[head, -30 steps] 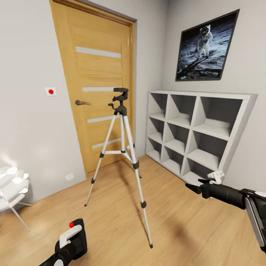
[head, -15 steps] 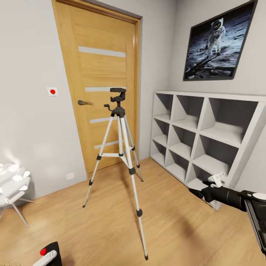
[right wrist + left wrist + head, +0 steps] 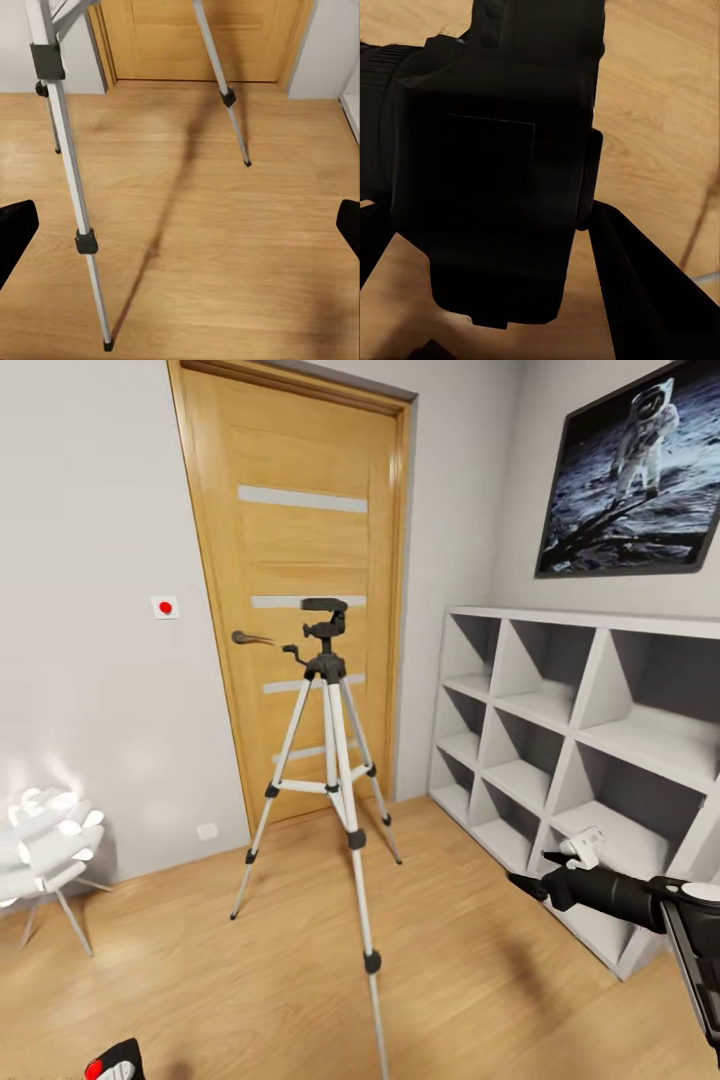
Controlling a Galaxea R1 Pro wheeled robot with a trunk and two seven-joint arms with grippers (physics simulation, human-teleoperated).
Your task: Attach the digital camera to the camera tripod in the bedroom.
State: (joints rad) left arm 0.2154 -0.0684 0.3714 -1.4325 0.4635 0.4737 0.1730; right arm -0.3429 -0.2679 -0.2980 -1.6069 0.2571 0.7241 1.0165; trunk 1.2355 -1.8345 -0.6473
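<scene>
With the digital camera (image 3: 487, 180) clamped in my left end effector (image 3: 484, 225) and the right end effector (image 3: 180, 225) released, I judge the next move: raise it onto the camera tripod (image 3: 330, 740) head by the door (image 3: 300, 560)

One tripod (image 3: 331, 760), three legs. One camera (image 3: 487, 180). One door (image 3: 310, 590), four frosted strips. One shelf unit (image 3: 590, 760). One framed astronaut picture (image 3: 640, 475). One wall plate (image 3: 164, 606). One white lamp (image 3: 45, 845). One wall socket (image 3: 207, 830).
</scene>
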